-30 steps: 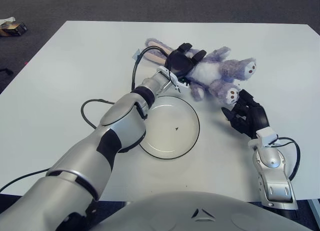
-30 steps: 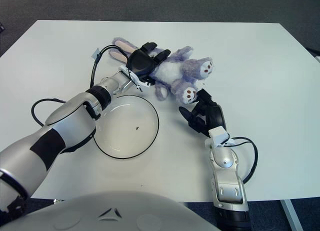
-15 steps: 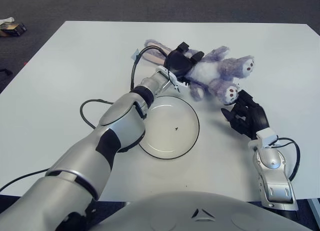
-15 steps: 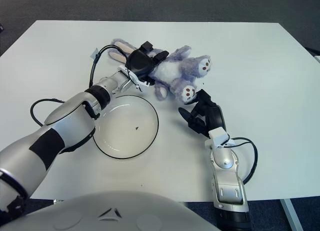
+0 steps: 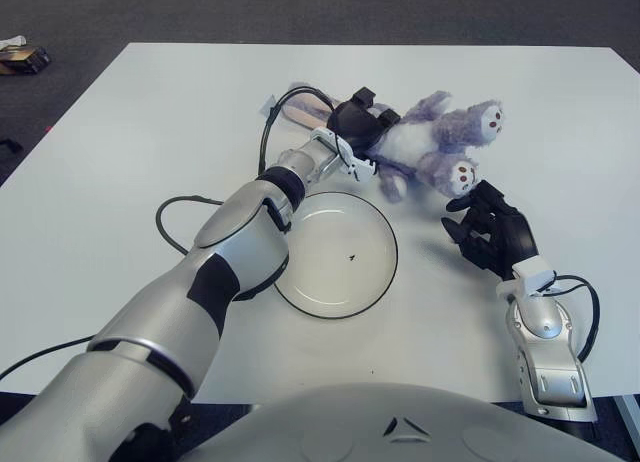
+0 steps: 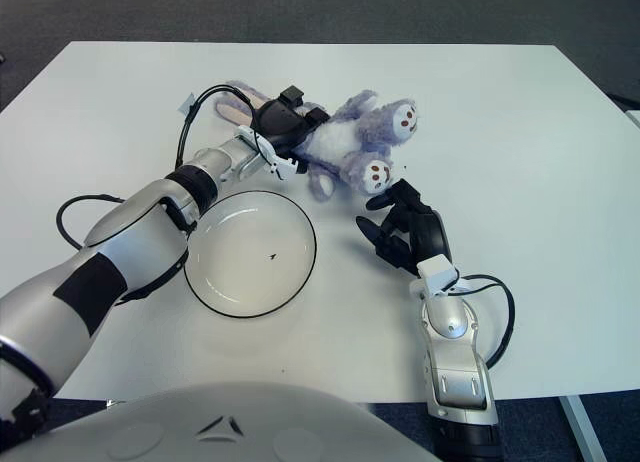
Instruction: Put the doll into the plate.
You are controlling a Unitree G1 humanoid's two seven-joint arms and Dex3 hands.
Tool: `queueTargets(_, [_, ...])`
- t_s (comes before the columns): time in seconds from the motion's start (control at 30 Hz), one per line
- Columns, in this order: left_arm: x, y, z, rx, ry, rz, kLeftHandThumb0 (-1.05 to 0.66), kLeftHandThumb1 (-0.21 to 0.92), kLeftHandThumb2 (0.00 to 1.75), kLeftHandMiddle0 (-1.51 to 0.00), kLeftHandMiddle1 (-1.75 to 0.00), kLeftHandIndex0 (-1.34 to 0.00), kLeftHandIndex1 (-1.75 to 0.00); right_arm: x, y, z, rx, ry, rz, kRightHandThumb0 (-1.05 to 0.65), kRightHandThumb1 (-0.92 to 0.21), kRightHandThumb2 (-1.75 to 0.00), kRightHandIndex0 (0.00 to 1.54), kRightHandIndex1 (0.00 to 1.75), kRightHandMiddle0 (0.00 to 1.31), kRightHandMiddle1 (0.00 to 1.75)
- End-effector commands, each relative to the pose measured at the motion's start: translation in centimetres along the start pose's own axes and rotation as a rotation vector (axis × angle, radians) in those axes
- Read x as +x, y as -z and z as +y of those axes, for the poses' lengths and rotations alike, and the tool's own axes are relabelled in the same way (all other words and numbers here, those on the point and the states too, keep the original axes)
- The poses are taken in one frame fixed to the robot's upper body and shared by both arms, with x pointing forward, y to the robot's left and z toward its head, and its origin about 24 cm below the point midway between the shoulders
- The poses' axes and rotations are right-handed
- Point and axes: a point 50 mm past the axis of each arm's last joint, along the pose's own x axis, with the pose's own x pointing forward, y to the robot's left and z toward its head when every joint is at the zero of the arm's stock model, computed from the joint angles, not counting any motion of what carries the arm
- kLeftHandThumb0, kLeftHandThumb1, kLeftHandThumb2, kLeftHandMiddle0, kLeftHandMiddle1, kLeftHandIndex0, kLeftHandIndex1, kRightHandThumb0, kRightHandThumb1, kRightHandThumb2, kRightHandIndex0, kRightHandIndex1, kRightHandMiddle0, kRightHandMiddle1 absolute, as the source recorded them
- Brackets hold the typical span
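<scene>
1. The left hand (image 5: 360, 125) has its dark fingers (image 5: 372, 114) curled over the doll (image 5: 425, 147) at the head and neck, gripping it where the soft body bunches easily.
2. The doll lies on the white table (image 5: 130, 142) at about 1 o'clock from the plate (image 5: 337, 252), close to the rim but outside it. Its long ears trail toward 9 o'clock behind the hand and its spotted feet point toward 3 o'clock.
3. The left forearm reaches over the plate's 11 o'clock edge, so judged from here a short pull toward 7 o'clock would bring the doll in.
4. The right hand (image 6: 405, 227) shows at 3 o'clock of the plate, just below the doll's feet; its fingers are loosely bent and hold nothing, likely waiting to steady the toy.
</scene>
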Motion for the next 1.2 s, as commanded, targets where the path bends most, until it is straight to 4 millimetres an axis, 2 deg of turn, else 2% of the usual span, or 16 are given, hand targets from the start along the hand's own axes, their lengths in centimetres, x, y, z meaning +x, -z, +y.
queueTargets(0.0, [-1.4,0.0,-3.5,-0.022,0.237,-0.015,0.04,0.59,0.89,-0.48,-1.63,-0.34,-1.60,-0.4,0.7,0.0,-0.009,-0.019,0.042,-0.36,-0.92,-0.29,0.76,1.75,0.45,1.50])
queueTargets(0.1, [-1.4,0.1,-3.5,-0.029,0.245,-0.012,0.01,0.51,1.05,-0.49,-1.67,-0.32,-1.69,-0.4,0.7,0.0,-0.009,-0.022,0.043,-0.36,-0.92,-0.29,0.76,1.75,0.45,1.50])
queueTargets(0.2, [-1.5,0.2,-3.5,-0.037,0.251,-0.009,0.00,0.47,1.11,-0.49,-1.69,-0.32,-1.73,-0.4,0.7,0.0,-0.008,-0.023,0.043,-0.36,-0.92,-0.29,0.76,1.75,0.44,1.50])
queueTargets(0.43, [-1.6,0.5,-3.6,-0.069,0.265,0.006,0.00,0.36,1.19,-0.63,-1.53,-0.42,-1.74,-0.5,0.6,0.1,-0.007,-0.029,0.045,-0.36,-0.92,-0.29,0.76,1.75,0.45,1.50])
queueTargets(0.53, [-1.6,0.6,-3.6,-0.078,0.268,0.012,0.28,0.42,1.14,-0.55,-1.66,-0.55,-1.75,-0.5,0.6,0.1,-0.007,-0.031,0.045,-0.36,-0.92,-0.29,0.76,1.75,0.45,1.50])
queueTargets(0.63, [-1.7,0.8,-3.6,-0.085,0.274,0.021,0.38,0.44,1.14,-0.52,-1.72,-0.57,-1.75,-0.5,0.6,0.1,-0.008,-0.032,0.046,-0.36,-0.92,-0.29,0.76,1.75,0.45,1.50])
queueTargets(0.87, [-1.8,1.3,-3.6,-0.152,0.271,0.061,0.42,0.44,1.14,-0.51,-1.74,-0.58,-1.75,-0.5,0.6,0.1,-0.009,-0.031,0.047,-0.36,-0.92,-0.29,0.76,1.75,0.45,1.49])
queueTargets(1.17, [-2.2,3.1,-2.4,-0.305,0.213,0.116,0.43,0.43,1.16,-0.51,-1.75,-0.58,-1.75,-0.4,0.8,0.0,-0.008,-0.027,0.054,-0.36,-0.92,-0.29,0.75,1.75,0.45,1.49])
